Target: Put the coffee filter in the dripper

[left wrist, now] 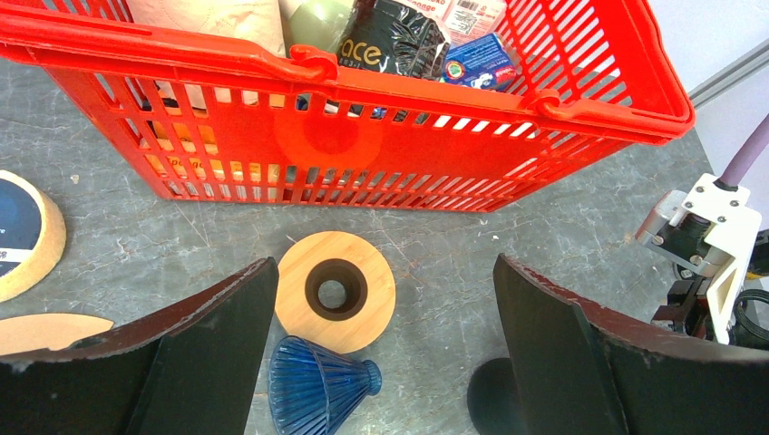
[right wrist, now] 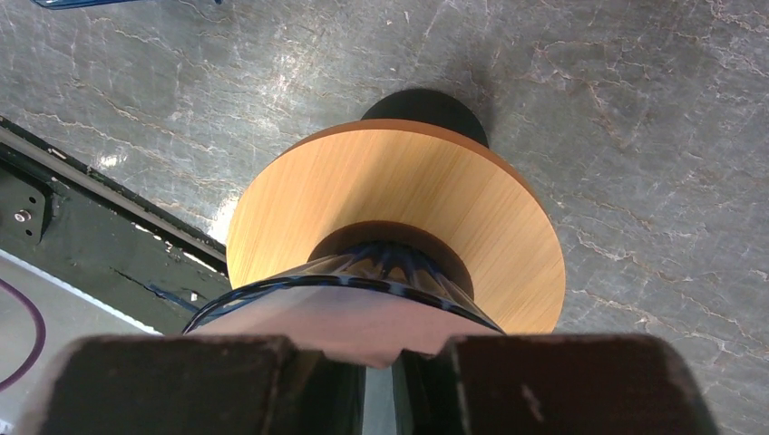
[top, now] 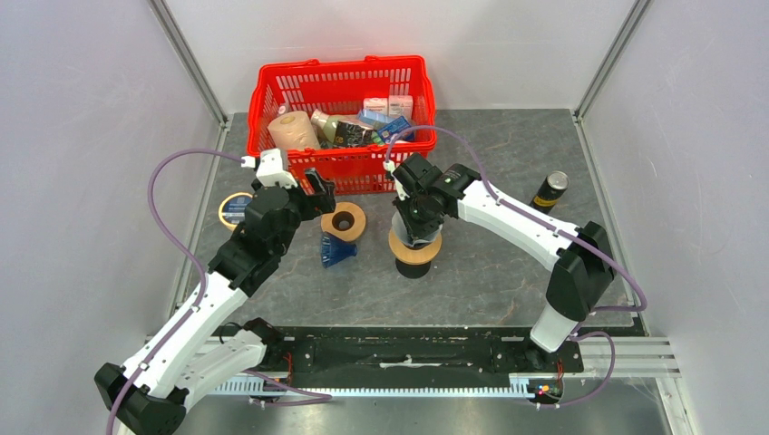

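The dripper (top: 419, 253) stands mid-table, a black cylinder with a tan wooden collar (right wrist: 399, 195) and a dark ribbed cone mouth. The coffee filter (right wrist: 354, 317), a pale paper piece, sits in that mouth. My right gripper (top: 415, 225) is directly above the dripper; in the right wrist view (right wrist: 385, 353) its fingers are pinched on the filter's upper edge. My left gripper (top: 316, 193) hangs wide open and empty (left wrist: 385, 265) above a separate wooden ring (left wrist: 334, 290) and a separate blue ribbed cone (left wrist: 313, 390), left of the dripper.
A red basket (top: 340, 77) full of goods stands at the back, close to both grippers. A tape roll (top: 235, 208) and a tan paper piece (left wrist: 45, 331) lie at the left. A dark can (top: 549, 190) stands at the right.
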